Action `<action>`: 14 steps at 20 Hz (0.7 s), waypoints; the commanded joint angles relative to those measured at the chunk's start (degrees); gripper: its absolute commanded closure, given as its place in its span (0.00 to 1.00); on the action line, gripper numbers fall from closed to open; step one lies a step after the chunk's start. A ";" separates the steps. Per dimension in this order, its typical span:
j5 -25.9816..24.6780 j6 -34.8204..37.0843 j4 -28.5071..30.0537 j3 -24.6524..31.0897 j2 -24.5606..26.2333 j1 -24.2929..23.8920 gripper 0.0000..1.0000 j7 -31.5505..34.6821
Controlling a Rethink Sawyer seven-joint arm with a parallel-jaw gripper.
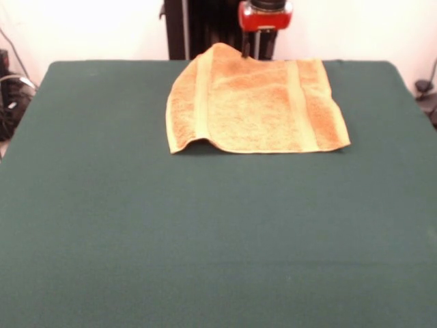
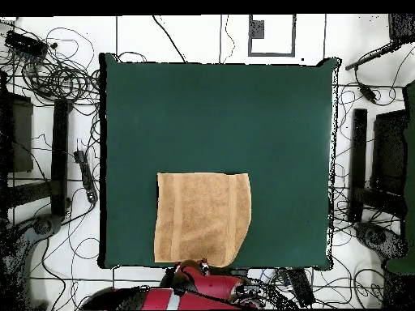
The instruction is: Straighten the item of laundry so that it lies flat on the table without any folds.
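Observation:
The item of laundry (image 1: 256, 106), a golden-orange terry towel with two paler woven bands, lies at the far side of the table (image 1: 205, 239). Its far edge rises into a peak above the table's far rim. At that peak my gripper (image 1: 244, 49) hangs under its red wrist, open at the raised edge. The near left edge curls up slightly, and the rest lies mostly flat. From overhead, the towel (image 2: 201, 217) sits by the table's (image 2: 219, 113) bottom edge. Its bottom right corner is drawn in toward the gripper (image 2: 198, 266), which is mostly hidden by the red arm.
Green table top stretches wide on every other side of the towel. Cables (image 2: 57, 73) and dark stands (image 2: 357, 162) lie on the floor around the table. The black pedestal column (image 1: 205, 27) stands behind the far edge.

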 commanded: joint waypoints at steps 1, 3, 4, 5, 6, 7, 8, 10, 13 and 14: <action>0.55 2.94 -8.82 3.24 -2.33 -2.24 0.00 6.90; -0.18 3.16 -9.88 3.47 -1.99 -3.09 0.00 5.92; -0.22 3.01 -10.26 3.49 -1.67 -3.51 0.00 5.89; -0.26 2.87 -10.64 3.51 -1.36 -3.92 0.00 5.85; -0.24 2.91 -10.85 3.55 -1.19 -4.33 0.00 5.92; -0.37 2.91 -11.07 3.53 -1.05 -4.74 0.00 5.90; -0.61 3.16 -11.29 3.65 -1.01 -5.12 0.00 5.70; -1.23 2.95 -11.54 3.91 -0.85 -5.73 0.00 5.55; -2.12 3.51 -11.78 4.44 -1.04 -6.18 0.00 5.16; -2.39 3.56 -11.87 4.60 -1.11 -6.10 0.00 5.05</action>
